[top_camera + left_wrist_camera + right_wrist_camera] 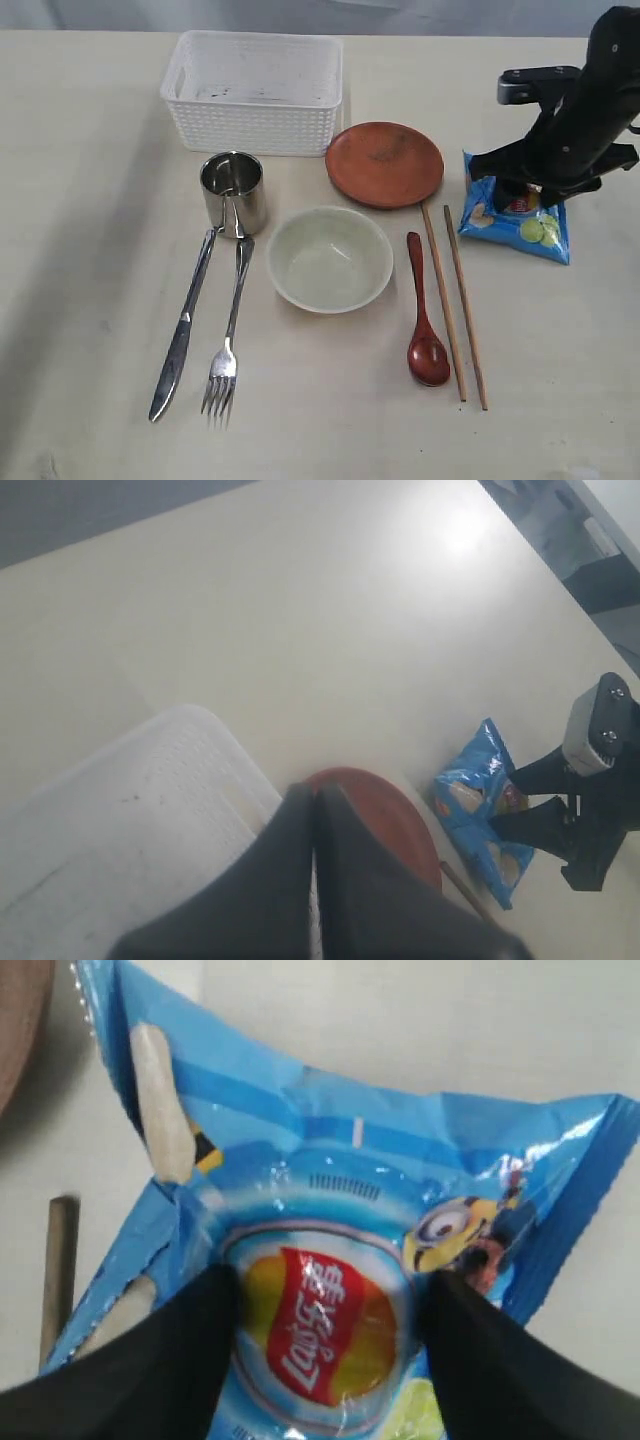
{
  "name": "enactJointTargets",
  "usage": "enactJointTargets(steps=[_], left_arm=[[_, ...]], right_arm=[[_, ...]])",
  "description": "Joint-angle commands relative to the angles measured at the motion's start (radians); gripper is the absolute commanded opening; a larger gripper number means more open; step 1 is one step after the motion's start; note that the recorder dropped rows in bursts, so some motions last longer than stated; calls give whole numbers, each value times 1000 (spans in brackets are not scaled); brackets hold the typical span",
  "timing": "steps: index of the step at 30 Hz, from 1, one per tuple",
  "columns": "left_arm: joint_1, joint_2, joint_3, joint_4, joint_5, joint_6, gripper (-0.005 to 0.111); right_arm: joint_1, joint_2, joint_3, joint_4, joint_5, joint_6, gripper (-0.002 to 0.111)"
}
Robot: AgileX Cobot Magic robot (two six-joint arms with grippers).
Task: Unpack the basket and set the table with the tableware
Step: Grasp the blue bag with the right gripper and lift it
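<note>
Fork (230, 325) and knife (185, 325) lie closest to the lens, side by side just left of the bowl (330, 260). The knife is on the outer side. Tines and blade tip point toward the camera, and the handles run back to the cup (233, 192). Cup stands upright behind-left of the bowl, right at both handle ends; touching or not, can't tell. Bowl is upright and empty, mid table (90, 200).

Spoon (420, 305) is just right of the bowl, scoop end toward the camera. Chopsticks (443, 300) are right of the spoon: two, roughly parallel, a small gap between them, not touching the spoon. Plate (384, 163) is behind-right of the bowl, close to its rim but apart. The far chopstick tips end just by the plate edge. Basket (255, 125) is behind the bowl, beyond the cup, upright, nothing visible inside, its right corner near the plate.

Chip bag (530, 235) is well right of the bowl, past the chopsticks, flat on the table. Right gripper (527, 198) is down over the bag. In its wrist view the fingers (160, 1360) are spread wide either side of the red logo, with nothing pinched between them. Whether the tips touch the foil, can't tell.

Left gripper (315, 810) is out of the exterior view, so no placing it against the bowl. Jaws are pressed together and hold nothing. Its camera looks down on a basket corner, the plate and the chip bag.
</note>
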Motion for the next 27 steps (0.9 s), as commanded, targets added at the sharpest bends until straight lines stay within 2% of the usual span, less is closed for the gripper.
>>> enactJointTargets(steps=[1, 6, 12, 17, 22, 27], left_arm=[[-5, -14, 6, 0, 1, 4, 0], [-5, -14, 6, 0, 1, 6, 0], [-5, -14, 6, 0, 1, 6, 0], [-5, -14, 6, 0, 1, 8, 0], [-5, -14, 6, 0, 1, 15, 0], [-5, -14, 6, 0, 1, 15, 0]], right_arm=[[0, 14, 3, -11, 9, 7, 35], [0, 14, 3, -11, 11, 7, 0], [0, -16, -21, -11, 73, 10, 0], [15, -135, -62, 2, 109, 11, 0], [103, -199, -84, 16, 38, 0, 0], [209, -141, -138, 16, -38, 0, 0]])
